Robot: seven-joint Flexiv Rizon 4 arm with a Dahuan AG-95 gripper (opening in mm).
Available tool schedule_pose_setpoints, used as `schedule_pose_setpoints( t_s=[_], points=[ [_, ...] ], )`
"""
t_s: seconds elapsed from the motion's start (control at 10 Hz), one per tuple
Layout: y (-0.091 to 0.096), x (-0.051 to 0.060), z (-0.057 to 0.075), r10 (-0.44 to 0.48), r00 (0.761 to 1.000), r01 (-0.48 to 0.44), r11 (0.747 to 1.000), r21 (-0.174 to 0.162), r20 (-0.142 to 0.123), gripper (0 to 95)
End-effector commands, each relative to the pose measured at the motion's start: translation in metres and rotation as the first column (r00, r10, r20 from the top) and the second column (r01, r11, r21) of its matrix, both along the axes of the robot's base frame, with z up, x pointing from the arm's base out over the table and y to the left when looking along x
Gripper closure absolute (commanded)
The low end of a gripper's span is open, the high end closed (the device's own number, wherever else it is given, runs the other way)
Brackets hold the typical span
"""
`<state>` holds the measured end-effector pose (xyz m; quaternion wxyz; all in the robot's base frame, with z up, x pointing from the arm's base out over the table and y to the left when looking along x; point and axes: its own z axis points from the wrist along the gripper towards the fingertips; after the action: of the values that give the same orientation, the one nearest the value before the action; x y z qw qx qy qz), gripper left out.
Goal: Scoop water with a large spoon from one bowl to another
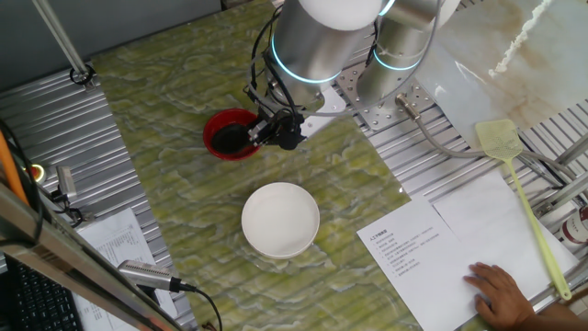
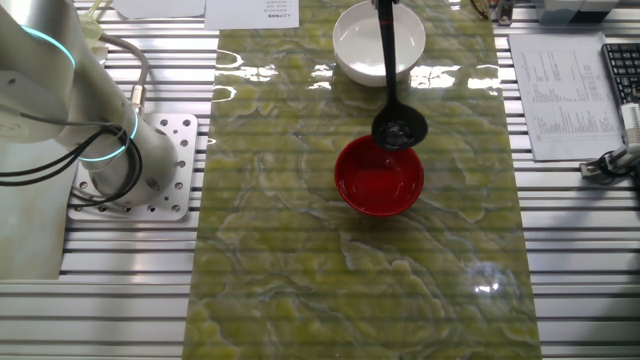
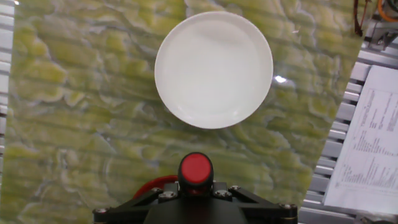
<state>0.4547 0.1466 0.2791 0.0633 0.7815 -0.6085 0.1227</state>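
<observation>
The large spoon is a black ladle. Its cup hangs over the far rim of the small red bowl, and its long handle runs up across the white bowl and out of the picture. In the one fixed view my gripper is shut on the handle. The ladle's cup hangs above the red bowl, with the white bowl nearer the front. The hand view looks down past the handle's red tip, held in my gripper, onto the white bowl. A sliver of red bowl shows beside the handle.
A yellow-green fly swatter lies at the right, beside printed paper. A person's hand rests on that paper. The robot base stands on a metal plate left of the green mat. A microphone and cables lie at the front left.
</observation>
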Motion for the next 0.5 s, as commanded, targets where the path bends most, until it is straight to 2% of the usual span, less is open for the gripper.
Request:
schedule_pose_setpoints(
  t_s=[0.1,0.5],
  points=[
    [-0.0014,0.0000,-0.0008,0.003,1.000,-0.003,1.000,-0.001,0.002,95.0],
    [-0.0090,-0.0017,-0.0035,0.007,1.000,-0.007,1.000,0.000,0.010,95.0]
  ],
)
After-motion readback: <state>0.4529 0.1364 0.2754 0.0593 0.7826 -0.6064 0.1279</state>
